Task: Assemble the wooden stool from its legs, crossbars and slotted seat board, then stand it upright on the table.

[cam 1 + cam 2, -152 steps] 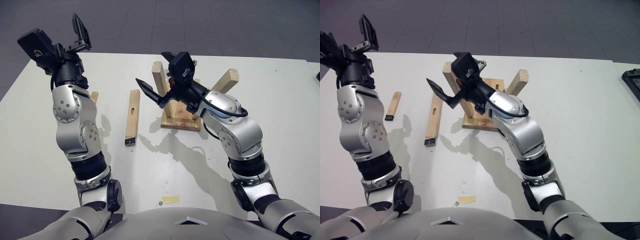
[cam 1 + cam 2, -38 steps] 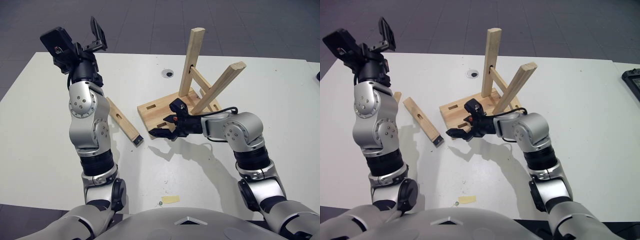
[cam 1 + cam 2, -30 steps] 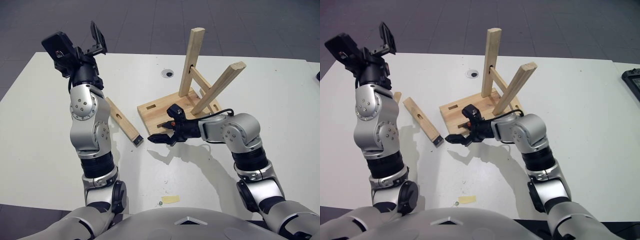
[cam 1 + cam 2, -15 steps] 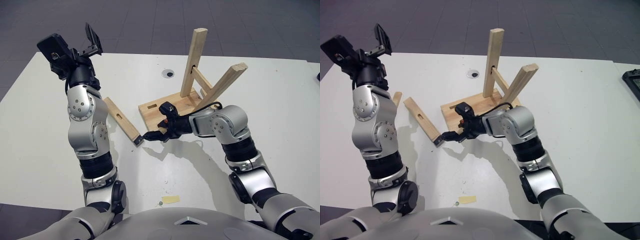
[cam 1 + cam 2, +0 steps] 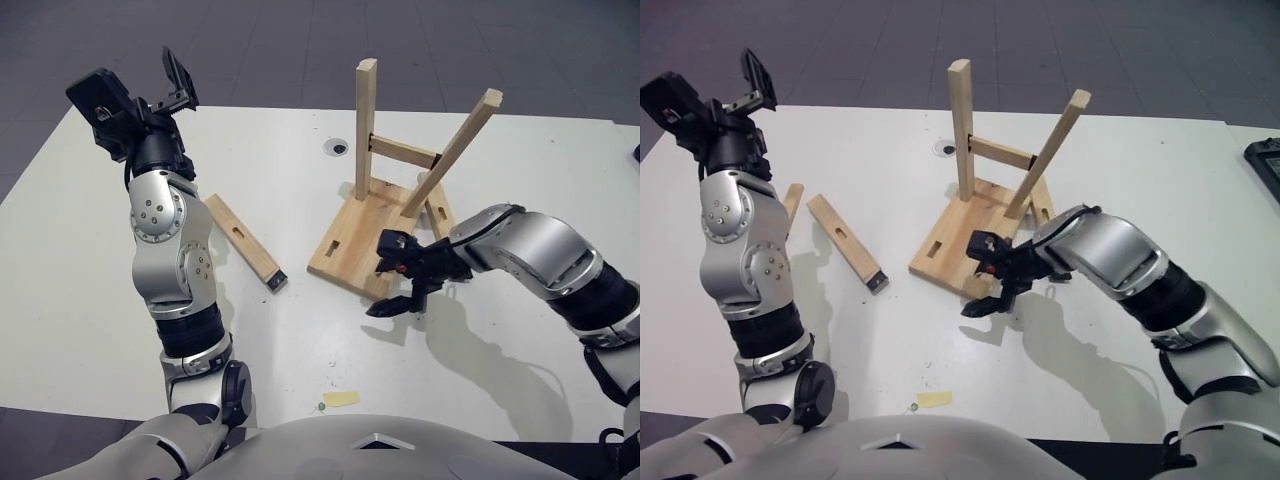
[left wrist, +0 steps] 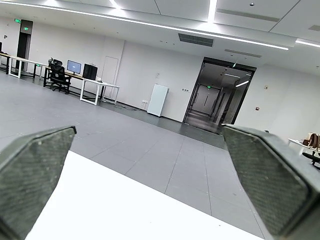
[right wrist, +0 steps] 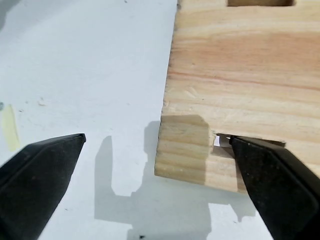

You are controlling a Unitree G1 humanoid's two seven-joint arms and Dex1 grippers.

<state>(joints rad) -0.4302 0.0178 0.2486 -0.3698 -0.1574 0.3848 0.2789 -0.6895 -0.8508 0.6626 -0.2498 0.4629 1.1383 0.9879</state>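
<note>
Right end effector (image 5: 388, 280), fingers apart, beside seat board (image 5: 345, 245) corner.

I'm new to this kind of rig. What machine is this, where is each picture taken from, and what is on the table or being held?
This is a humanoid robot with two arms, each ending in a two-finger gripper. The two wide pictures come from a pair of cameras on its head, looking down over the arms. The other two come from a camera on each wrist.

On the white table sits a half-built stool. Its seat board rests on the table. One leg stands up from it, a second leg leans, and a crossbar joins them. A loose leg lies to the robot's left of the board, and a shorter wooden piece lies beyond it.

The right gripper is open at the board's near corner and holds nothing. The left gripper is raised, open and empty.
</note>
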